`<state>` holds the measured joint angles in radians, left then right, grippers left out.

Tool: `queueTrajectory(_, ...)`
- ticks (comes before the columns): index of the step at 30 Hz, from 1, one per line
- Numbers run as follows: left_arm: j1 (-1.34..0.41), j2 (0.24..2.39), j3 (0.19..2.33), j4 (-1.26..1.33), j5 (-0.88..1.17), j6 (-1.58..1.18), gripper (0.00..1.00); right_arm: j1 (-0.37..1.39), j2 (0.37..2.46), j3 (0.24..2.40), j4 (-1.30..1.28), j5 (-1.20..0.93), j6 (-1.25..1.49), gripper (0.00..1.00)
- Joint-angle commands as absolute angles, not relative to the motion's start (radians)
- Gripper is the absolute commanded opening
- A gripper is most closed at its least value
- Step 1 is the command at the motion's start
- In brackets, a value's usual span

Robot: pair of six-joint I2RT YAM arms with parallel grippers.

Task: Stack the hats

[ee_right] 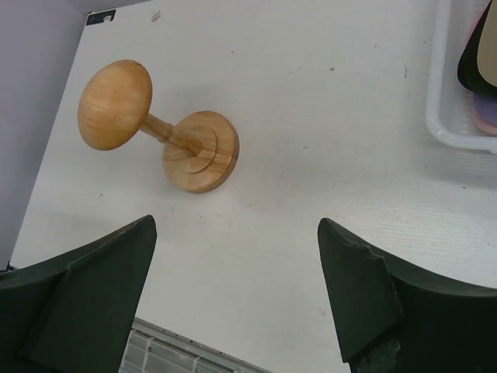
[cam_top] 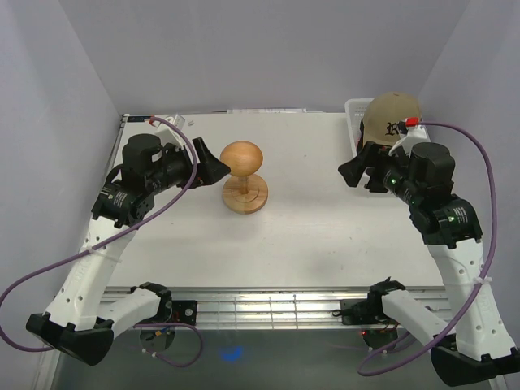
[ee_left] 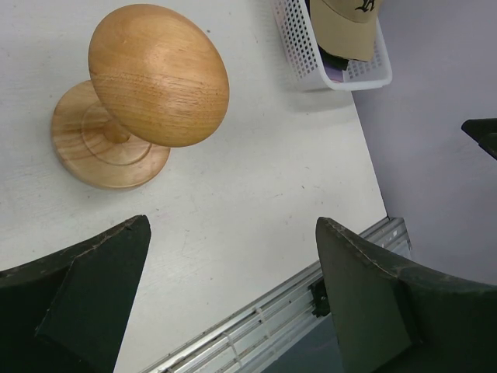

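Observation:
A tan cap with a dark embroidered logo lies on top of a pile in the white mesh basket at the back right. It also shows in the left wrist view. In the right wrist view, edges of a black cap and a lavender cap show under the tan cap; the other hats are hidden. My left gripper is open and empty just left of the wooden stand. My right gripper is open and empty, in front of the basket.
The wooden mushroom-shaped stand is upright on the white table, left of centre, bare on top. It also shows in both wrist views. The basket rim is at the table's right edge. Grey walls enclose three sides.

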<state>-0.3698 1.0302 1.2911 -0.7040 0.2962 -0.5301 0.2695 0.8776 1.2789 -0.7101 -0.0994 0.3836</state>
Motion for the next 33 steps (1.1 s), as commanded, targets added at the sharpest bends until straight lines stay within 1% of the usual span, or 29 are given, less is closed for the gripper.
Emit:
queueTrajectory(1,-0.374,1.0,1.293,-0.704,0.304,-0.515,0.98,0.27,0.9,1.319,-0.727,-0.078,0.364,0.89)
queueTrajectory(8,-0.373,1.002,1.295,-0.692,0.321,-0.518,0.98,0.268,0.968,1.365,-0.762,-0.061,0.364,0.89)
queueTrajectory(11,-0.374,0.997,1.287,-0.684,0.33,-0.52,0.98,0.235,1.067,1.451,-0.794,-0.047,0.35,0.9)
queueTrajectory(12,-0.374,0.996,1.284,-0.678,0.331,-0.52,0.98,0.198,1.106,1.512,-0.804,-0.075,0.347,0.9)
queueTrajectory(13,-0.373,0.993,1.281,-0.677,0.331,-0.519,0.98,0.086,1.177,1.535,-0.807,-0.121,0.35,0.92)
queueTrajectory(14,-0.373,0.988,1.278,-0.676,0.331,-0.517,0.98,0.022,1.208,1.552,-0.804,-0.267,0.356,0.94)
queueTrajectory(16,-0.373,0.982,1.279,-0.678,0.33,-0.512,0.98,-0.163,1.308,1.572,-0.784,-0.38,0.385,0.99)
queueTrajectory(17,-0.374,0.976,1.278,-0.68,0.328,-0.512,0.98,-0.201,1.336,1.574,-0.778,-0.429,0.393,1.0)
queueTrajectory(18,-0.373,0.971,1.273,-0.677,0.331,-0.515,0.98,-0.233,1.365,1.575,-0.764,-0.437,0.399,0.98)
queueTrajectory(19,-0.373,0.966,1.267,-0.672,0.339,-0.52,0.98,-0.288,1.414,1.572,-0.756,-0.468,0.416,0.92)
queueTrajectory(20,-0.373,0.962,1.263,-0.669,0.348,-0.522,0.98,-0.313,1.431,1.565,-0.744,-0.494,0.428,0.9)
queueTrajectory(21,-0.373,0.956,1.25,-0.661,0.36,-0.523,0.98,-0.354,1.448,1.553,-0.698,-0.511,0.443,0.9)
queueTrajectory(24,-0.373,0.954,1.24,-0.652,0.379,-0.52,0.98,-0.402,1.479,1.5,-0.628,-0.557,0.517,0.9)
queueTrajectory(28,-0.373,0.96,1.239,-0.635,0.417,-0.52,0.98,-0.428,1.49,1.474,-0.591,-0.477,0.56,0.88)
queueTrajectory(33,-0.373,0.968,1.239,-0.607,0.446,-0.518,0.98,-0.454,1.482,1.37,-0.542,-0.462,0.635,0.88)
